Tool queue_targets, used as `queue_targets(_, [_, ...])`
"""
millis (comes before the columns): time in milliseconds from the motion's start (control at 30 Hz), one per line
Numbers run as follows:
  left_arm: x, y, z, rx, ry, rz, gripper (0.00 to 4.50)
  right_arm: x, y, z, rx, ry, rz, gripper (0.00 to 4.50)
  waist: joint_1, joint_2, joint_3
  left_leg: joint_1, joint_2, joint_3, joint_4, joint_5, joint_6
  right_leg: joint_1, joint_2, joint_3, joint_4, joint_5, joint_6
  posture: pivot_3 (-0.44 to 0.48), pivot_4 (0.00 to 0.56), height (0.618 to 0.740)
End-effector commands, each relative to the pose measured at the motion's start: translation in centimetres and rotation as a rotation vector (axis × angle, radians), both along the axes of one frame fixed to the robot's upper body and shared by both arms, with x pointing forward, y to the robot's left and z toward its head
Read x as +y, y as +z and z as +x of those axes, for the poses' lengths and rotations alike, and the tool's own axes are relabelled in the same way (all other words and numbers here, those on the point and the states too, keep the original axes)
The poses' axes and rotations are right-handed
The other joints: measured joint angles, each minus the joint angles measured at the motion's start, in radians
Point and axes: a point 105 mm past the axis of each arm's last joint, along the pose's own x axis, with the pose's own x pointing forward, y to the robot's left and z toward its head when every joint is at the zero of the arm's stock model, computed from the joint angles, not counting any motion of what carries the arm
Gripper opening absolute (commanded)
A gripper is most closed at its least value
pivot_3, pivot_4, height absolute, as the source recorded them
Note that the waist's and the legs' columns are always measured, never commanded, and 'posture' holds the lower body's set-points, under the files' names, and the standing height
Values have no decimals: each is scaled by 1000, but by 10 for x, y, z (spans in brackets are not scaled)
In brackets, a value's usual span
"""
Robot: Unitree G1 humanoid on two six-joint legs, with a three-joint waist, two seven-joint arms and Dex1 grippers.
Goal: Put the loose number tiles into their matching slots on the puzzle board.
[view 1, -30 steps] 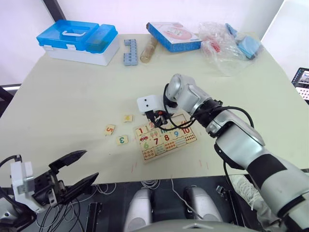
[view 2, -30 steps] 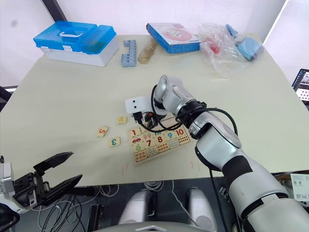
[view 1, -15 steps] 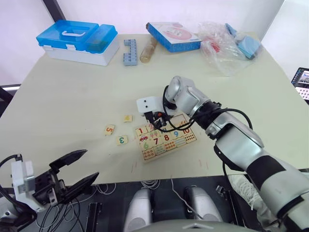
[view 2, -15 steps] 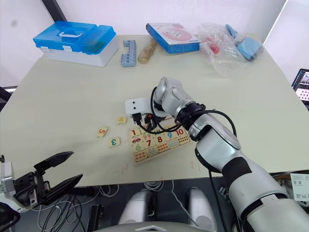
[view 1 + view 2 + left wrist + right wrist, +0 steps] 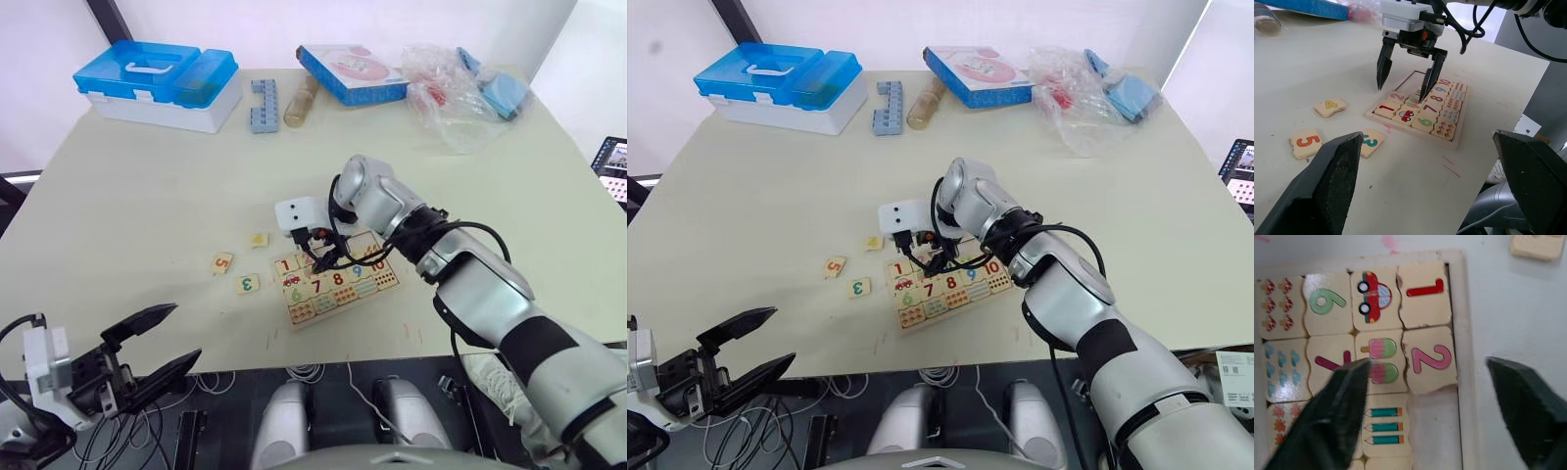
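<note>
Left gripper (image 5: 147, 348) wide open and empty at lower left, loose tiles 3 (image 5: 248, 284), 5 (image 5: 222, 262) and 4 (image 5: 259, 239) left of centre, puzzle board (image 5: 338, 305) at centre holding tiles 1 (image 5: 1420, 293) and 2 (image 5: 1430, 361), right gripper (image 5: 1406, 83) spread empty above the board.

Puzzle board (image 5: 336, 282): lies on the desk (image 5: 147, 186), near its front edge.
Tiles 1 (image 5: 1421, 288) and 2 (image 5: 1431, 361): seated side by side in the board's top row, at its left end.
Tile 4 (image 5: 259, 239): on the desk, left of the board and slightly behind it.
Tile 3 (image 5: 248, 284): just left of the board.
Tile 5 (image 5: 223, 262): left of tile 3, slightly behind it.
Right end effector (image 5: 1406, 83): above the board's top row, over tile 2.
Left end effector (image 5: 162, 348): over the desk's front-left edge.
Lidded box (image 5: 160, 83): far left corner of the desk.
</note>
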Motion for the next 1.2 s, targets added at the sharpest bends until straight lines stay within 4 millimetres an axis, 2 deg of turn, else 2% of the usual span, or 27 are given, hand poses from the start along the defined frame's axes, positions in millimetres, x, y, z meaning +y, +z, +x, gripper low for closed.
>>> queue_targets(33, [-1,1,-1,-16,-1,9,4500,1,25,-1,-14,23,102,3731,0,0,0,0,0,0,0,0,0,0,0,0,0,0,0,0,150,740])
queue_targets(167, [-1,0,-1,-16,6,5,4500,-9,39,-4,11,35,254,3731,3,-1,-1,0,0,0,0,0,0,0,0,0,0,0,0,0,150,740])
queue_targets(333, [-1,-2,-1,-14,9,1,4500,-20,42,-5,62,-24,383,3731,0,-1,-1,0,0,0,0,0,0,1,0,0,0,0,0,0,150,740])
queue_targets(400, [-1,-3,1,-13,7,0,4500,-22,37,-4,101,-66,405,3324,-3,-1,0,0,0,0,0,0,0,0,0,0,1,0,0,0,150,740])
queue_targets(467, [-1,-4,2,-12,3,1,4500,-20,34,-4,125,-93,427,2617,-2,-1,0,1,0,0,0,0,0,0,1,0,1,0,0,0,150,740])
queue_targets(533, [0,-4,4,-12,0,3,4500,-18,31,-2,124,-113,436,1825,-1,-1,0,1,0,-1,0,0,0,0,1,0,1,0,0,0,150,740])
queue_targets(567, [1,-3,5,-12,-2,3,4500,-17,29,-1,122,-117,436,1266,0,-1,0,1,0,-1,0,0,0,0,1,0,1,0,0,0,150,740])
queue_targets(600, [1,-3,6,-13,-3,4,4500,-16,28,-1,122,-120,436,431,0,-1,0,0,0,0,0,0,0,0,1,0,0,0,0,0,150,740])
queue_targets(667, [2,-2,7,-14,-6,7,4500,-14,23,-2,124,-122,433,50,0,-1,-1,0,0,0,0,0,0,1,0,0,0,0,0,0,150,740])
queue_targets(867, [2,-1,8,-17,-8,12,4500,-13,6,0,120,-139,414,50,0,-1,0,0,0,0,0,0,0,1,0,0,0,1,2,0,150,740])
queue_targets(1067, [1,-1,6,-19,-2,15,4500,-18,-24,2,105,-165,337,50,0,-1,0,0,0,0,0,0,0,1,0,0,0,1,2,0,150,740])
queue_targets(1200, [1,-1,6,-19,4,15,4500,-20,-26,5,94,-169,355,50,0,-1,-1,2,0,0,0,0,0,2,1,0,0,1,1,0,150,740])
